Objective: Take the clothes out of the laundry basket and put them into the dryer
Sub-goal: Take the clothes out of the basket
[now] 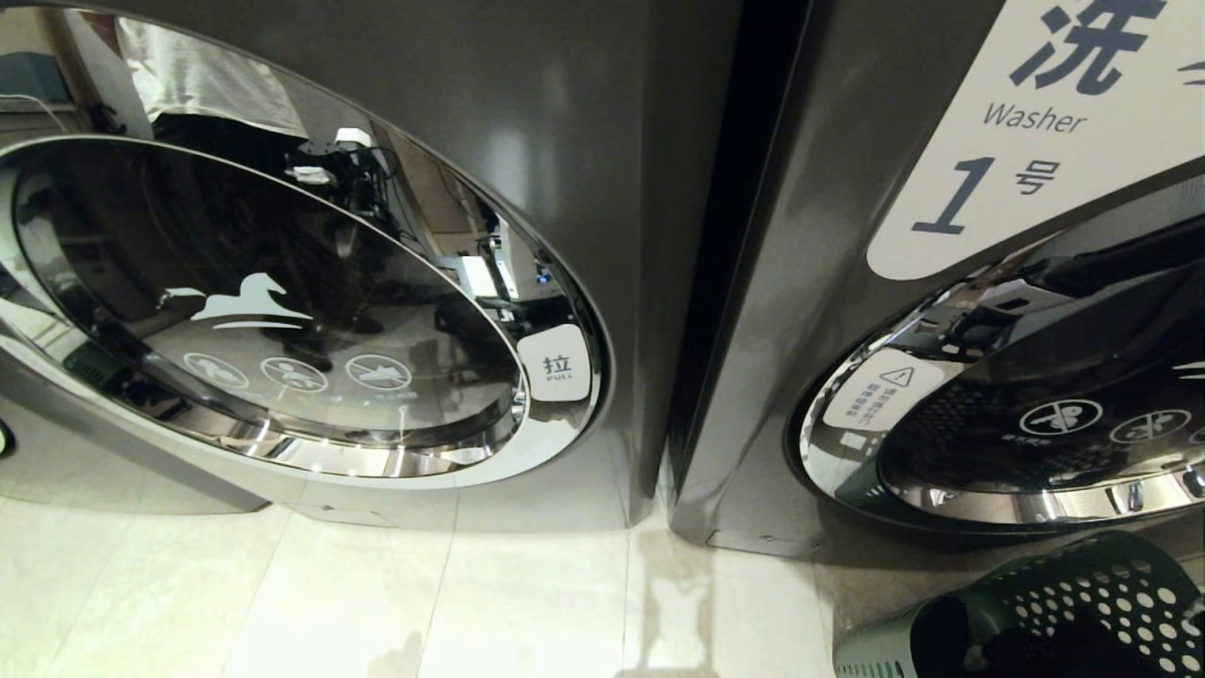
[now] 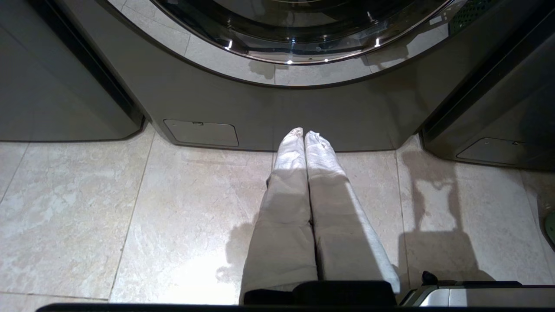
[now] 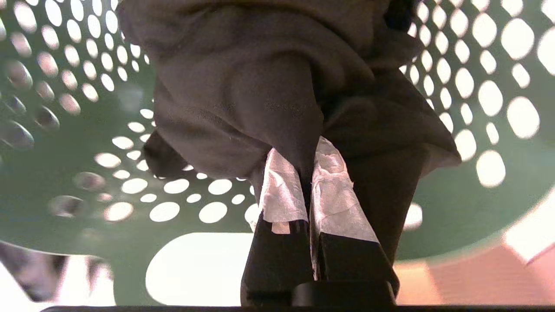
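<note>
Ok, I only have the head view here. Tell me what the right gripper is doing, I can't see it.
Observer: The right gripper is inside the green laundry basket, shut on a dark garment.
Operator: Tell me how it has hold of it.
Observer: A fold of the cloth is pinched between its taped fingertips; the rest bunches beyond them.
Operator: Now report the left gripper.
Observer: The left gripper is shut and empty, over the tiled floor before a machine's base.
</note>
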